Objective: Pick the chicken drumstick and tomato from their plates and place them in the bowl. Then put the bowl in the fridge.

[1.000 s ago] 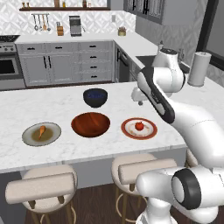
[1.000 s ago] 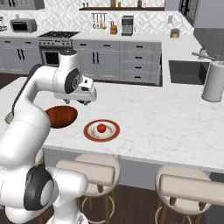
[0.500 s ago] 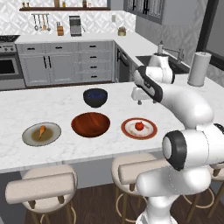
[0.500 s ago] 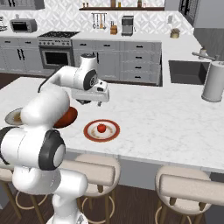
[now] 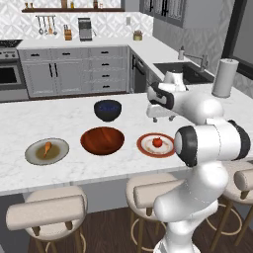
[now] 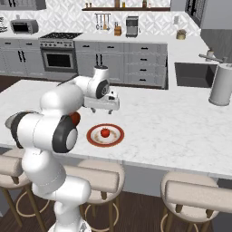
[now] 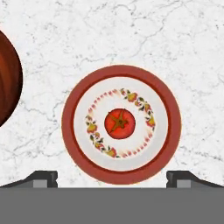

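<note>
The tomato (image 5: 157,142) (image 6: 105,132) (image 7: 120,123) lies in the middle of the white plate with the red-brown rim (image 5: 144,146) (image 6: 93,136) (image 7: 121,71). My gripper (image 5: 161,117) (image 6: 102,108) (image 7: 111,179) hangs open well above that plate's middle and points straight down, nothing between its fingertips (image 7: 43,178). Left of the plate stands the empty wooden bowl (image 5: 102,140) (image 7: 8,78). Further left, the chicken drumstick (image 5: 47,147) rests on the olive-grey plate (image 5: 34,154). The fridge is out of view.
A dark blue bowl (image 5: 107,109) stands behind the wooden bowl. A paper towel roll (image 5: 222,78) (image 6: 221,85) stands by the sink (image 5: 180,69) at the right. Stools line the counter's front edge. Bare marble lies right of the tomato's plate.
The arm has folded down toward the counter's front and the hand has sunk a little over the tomato's plate. The jaws stand as wide open as before.
</note>
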Motion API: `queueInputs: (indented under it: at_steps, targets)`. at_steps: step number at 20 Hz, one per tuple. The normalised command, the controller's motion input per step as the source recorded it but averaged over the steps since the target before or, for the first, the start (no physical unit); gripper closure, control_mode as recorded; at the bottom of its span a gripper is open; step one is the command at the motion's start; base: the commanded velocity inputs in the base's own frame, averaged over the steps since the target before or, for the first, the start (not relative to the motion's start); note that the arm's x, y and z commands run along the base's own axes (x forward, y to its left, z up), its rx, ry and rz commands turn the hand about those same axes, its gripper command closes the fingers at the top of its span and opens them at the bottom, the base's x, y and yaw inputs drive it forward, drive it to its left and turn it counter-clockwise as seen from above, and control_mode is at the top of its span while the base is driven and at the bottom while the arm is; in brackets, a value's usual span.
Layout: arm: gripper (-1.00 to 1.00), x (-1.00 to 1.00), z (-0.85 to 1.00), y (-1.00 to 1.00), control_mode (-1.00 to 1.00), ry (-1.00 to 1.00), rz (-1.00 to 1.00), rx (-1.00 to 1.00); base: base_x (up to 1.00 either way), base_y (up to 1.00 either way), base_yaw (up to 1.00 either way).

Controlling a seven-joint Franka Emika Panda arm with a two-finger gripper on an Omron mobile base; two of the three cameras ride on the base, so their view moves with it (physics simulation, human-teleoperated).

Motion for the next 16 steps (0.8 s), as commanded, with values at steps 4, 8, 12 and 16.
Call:
queueInputs:
  at_steps: [4, 8, 12, 16]
  targets:
    - [-1.00, 0.21, -0.70, 0.00, -1.00, -0.01, 0.00, -0.08, 0.00, 0.00, 0.00]
    - [-1.00, 0.00, -0.37, 0.00, -1.00, 0.04, 0.00, 0.00, 0.00, 0.00, 0.00]
    - [-1.00, 0.00, -0.34, 0.00, -1.00, 0.09, 0.00, 0.00, 0.00, 0.00, 0.00]
    - [-1.00, 0.15, -0.25, 0.00, -1.00, 0.05, 0.00, 0.00, 0.00, 0.00, 0.00]
